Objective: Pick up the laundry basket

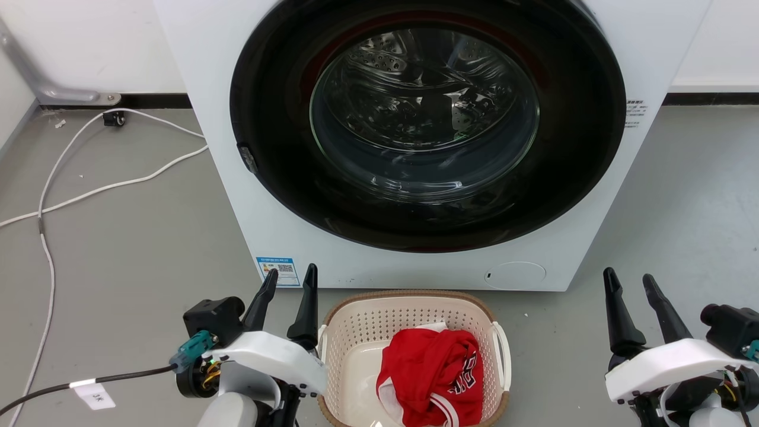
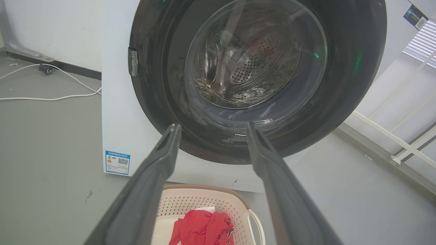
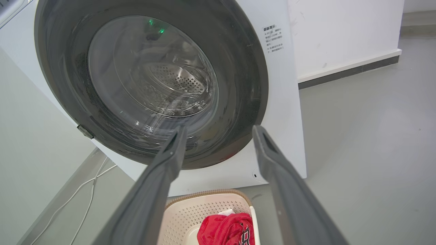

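- A white washing machine [image 1: 385, 270] stands against the wall, its round dark door [image 1: 427, 124] shut, with the steel drum showing through the glass.
- A small blue label [image 1: 277, 271] sits low on its front.
- The floor [image 1: 118, 267] is smooth, grey and evenly lit.
- The wall [image 1: 89, 41] is white, with a dark skirting strip [image 1: 157, 101] along its foot.
- A white cable [image 1: 101, 190] trails across the floor to the machine's left.
- A grey pipe [image 1: 35, 77] comes down the left corner.

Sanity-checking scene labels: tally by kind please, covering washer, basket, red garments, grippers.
Washer: 1
Laundry basket: 1
Red garment: 1
Grippers: 2, left gripper and right gripper
Total: 5
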### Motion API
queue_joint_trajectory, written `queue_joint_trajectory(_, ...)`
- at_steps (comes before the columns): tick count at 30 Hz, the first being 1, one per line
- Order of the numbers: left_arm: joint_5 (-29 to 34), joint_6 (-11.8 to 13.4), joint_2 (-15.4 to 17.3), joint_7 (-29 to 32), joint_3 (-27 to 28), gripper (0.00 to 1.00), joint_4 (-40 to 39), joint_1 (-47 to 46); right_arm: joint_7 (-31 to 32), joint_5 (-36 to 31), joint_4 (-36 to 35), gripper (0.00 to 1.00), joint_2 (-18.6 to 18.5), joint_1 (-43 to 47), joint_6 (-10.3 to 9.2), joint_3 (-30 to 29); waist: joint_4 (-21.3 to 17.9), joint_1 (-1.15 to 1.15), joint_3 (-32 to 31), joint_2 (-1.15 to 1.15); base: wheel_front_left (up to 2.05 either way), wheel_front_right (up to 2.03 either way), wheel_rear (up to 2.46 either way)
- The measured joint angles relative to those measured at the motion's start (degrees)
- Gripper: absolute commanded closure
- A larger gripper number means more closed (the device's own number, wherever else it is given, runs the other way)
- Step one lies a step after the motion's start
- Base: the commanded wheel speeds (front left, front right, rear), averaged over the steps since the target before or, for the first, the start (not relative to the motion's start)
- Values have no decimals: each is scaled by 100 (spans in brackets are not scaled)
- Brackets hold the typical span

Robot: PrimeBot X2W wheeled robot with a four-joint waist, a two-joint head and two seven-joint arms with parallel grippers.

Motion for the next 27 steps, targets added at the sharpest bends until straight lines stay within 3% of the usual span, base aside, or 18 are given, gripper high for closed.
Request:
queue_joint_trajectory(11, 613, 99, 8, -180, -155, 0, 114, -36, -100, -758, -30, 0, 13, 53, 0, 107, 7, 0, -5, 0, 0, 0, 0)
queue_joint_trajectory(27, 1180, 41, -13, -376, -264, 0, 259, -56, -250, -1393, -47, 0, 31, 55, 1, 168, 0, 0, -10, 0, 0, 0, 0)
